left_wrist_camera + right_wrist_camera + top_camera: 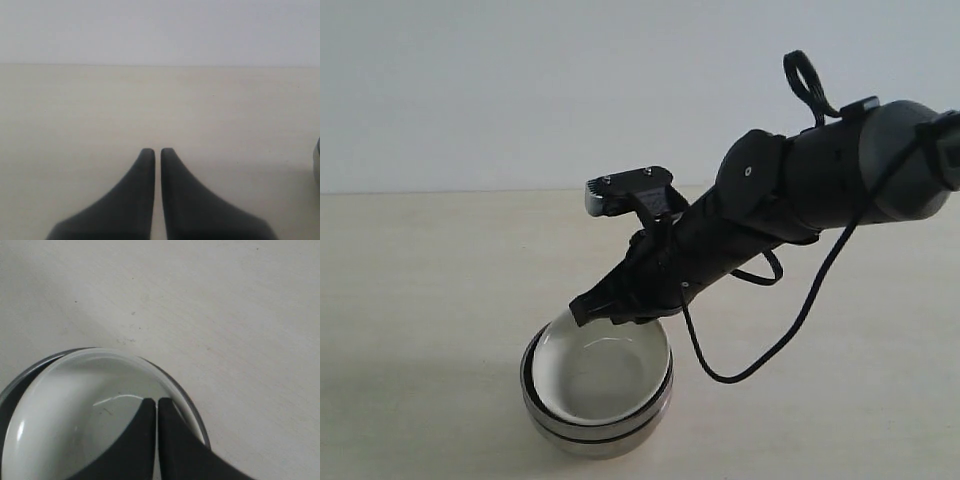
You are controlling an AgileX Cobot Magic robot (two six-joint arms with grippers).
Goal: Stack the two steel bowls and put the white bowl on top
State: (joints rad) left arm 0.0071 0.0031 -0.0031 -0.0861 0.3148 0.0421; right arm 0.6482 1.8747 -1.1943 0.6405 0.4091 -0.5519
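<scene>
Closed empty, my right pincer (pixel 156 402) hangs over the glossy white ceramic bowl (pixel 605 380); leaving sideways could knock it off the shiny steel bowls (pixel 620 432).

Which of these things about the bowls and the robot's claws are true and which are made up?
1. The white bowl sits inside the steel bowls. True.
2. The right gripper is wide open. False: its jaws are shut together, just above the white bowl.
3. The left gripper holds nothing and is over the table. True.
4. The white bowl is upside down. False: it sits open side up.
5. The bowls stand apart from each other. False: they are all stacked in one pile.
</scene>
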